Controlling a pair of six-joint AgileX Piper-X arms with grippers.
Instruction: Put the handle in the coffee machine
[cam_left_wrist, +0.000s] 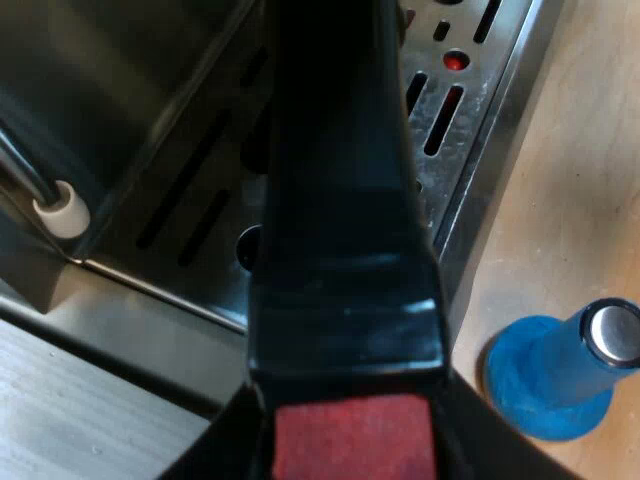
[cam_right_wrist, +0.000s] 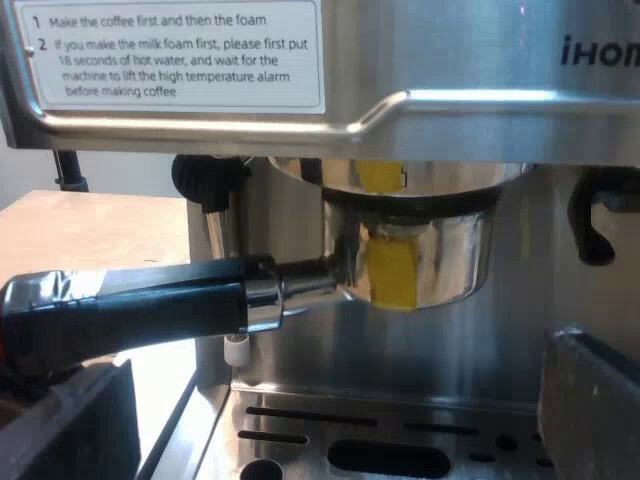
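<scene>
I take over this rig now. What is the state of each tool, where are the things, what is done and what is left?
Tools: the left tool is shut on the holder at its red handle end. The right tool is open and empty, facing the espresso machine.
Things: the holder's basket is up at the brew head with the handle pointing sideways, so seemingly not locked. The blue tamper stands on the table beside the drip tray.
Done: holder brought to the brew head.
Left: probably turn the handle to lock, then release.

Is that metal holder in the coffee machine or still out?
In, it seems: the holder sits up against the round fitting under the machine, handle sticking out. Locked or not, cannot tell.
</scene>
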